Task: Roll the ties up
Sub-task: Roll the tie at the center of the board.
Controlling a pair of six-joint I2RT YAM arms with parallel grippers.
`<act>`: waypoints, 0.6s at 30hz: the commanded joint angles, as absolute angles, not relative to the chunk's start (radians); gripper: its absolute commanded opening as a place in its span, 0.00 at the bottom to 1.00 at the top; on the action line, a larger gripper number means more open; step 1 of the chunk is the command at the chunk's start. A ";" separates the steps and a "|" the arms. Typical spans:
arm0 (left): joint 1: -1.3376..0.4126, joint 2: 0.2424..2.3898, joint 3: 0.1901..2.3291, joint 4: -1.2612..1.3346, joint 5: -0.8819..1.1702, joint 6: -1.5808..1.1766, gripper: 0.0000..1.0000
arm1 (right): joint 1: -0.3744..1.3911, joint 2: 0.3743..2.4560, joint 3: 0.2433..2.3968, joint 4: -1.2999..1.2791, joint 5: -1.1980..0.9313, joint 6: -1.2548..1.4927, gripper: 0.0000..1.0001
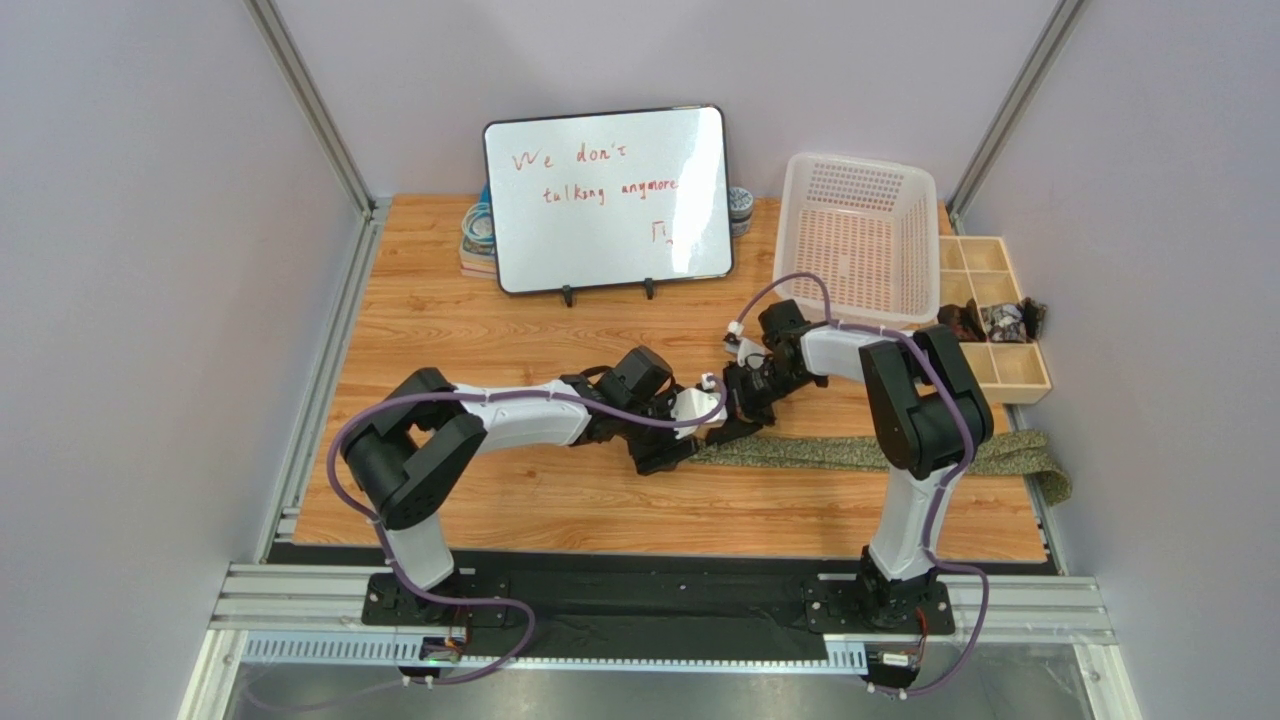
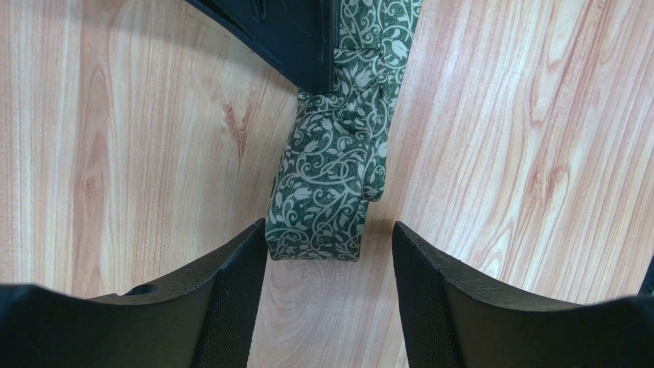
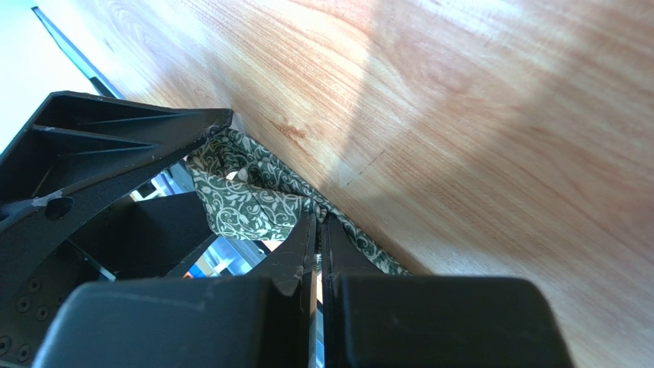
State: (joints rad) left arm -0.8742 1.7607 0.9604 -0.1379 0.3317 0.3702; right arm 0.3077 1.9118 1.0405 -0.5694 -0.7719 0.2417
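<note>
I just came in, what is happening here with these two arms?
They are rolling a green patterned tie that lies on the wooden table. Its end near the middle is folded over. The left gripper has its fingers open on either side of that fold. The right gripper is shut, its fingers at the tie just beyond it.

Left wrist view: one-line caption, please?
Open left claw straddles the folded end of the green patterned tie on the wooden table.

The tie (image 1: pixel 887 450) is dark green with a cream vine print. It's lying flat along the table's (image 1: pixel 511 510) near right side, left end folded over and bunched, right end reaching the edge.
</note>
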 commanded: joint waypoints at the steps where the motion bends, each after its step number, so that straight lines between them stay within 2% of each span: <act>1: -0.862 1.743 0.928 -0.178 0.350 0.344 0.63 | 0.322 1.905 1.058 -0.560 -0.614 0.204 0.00; 3: -0.856 1.740 0.919 -0.160 0.356 0.348 0.59 | 0.336 1.896 1.055 -0.560 -0.595 0.204 0.00; 7: -0.845 1.721 0.922 -0.161 0.367 0.357 0.46 | 0.350 1.891 1.049 -0.557 -0.563 0.213 0.00; 11: -0.845 1.675 0.916 -0.137 0.435 0.364 0.42 | 0.354 1.899 1.046 -0.549 -0.565 0.225 0.00; 18: -0.845 1.716 0.977 -0.121 0.497 0.315 0.37 | 0.356 1.902 1.043 -0.543 -0.586 0.242 0.00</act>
State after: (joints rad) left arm -0.8455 1.7203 0.9268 -0.1371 0.4194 0.3519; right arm 0.3477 1.8919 1.0485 -0.5808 -0.7063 0.2508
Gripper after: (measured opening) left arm 0.388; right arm 0.008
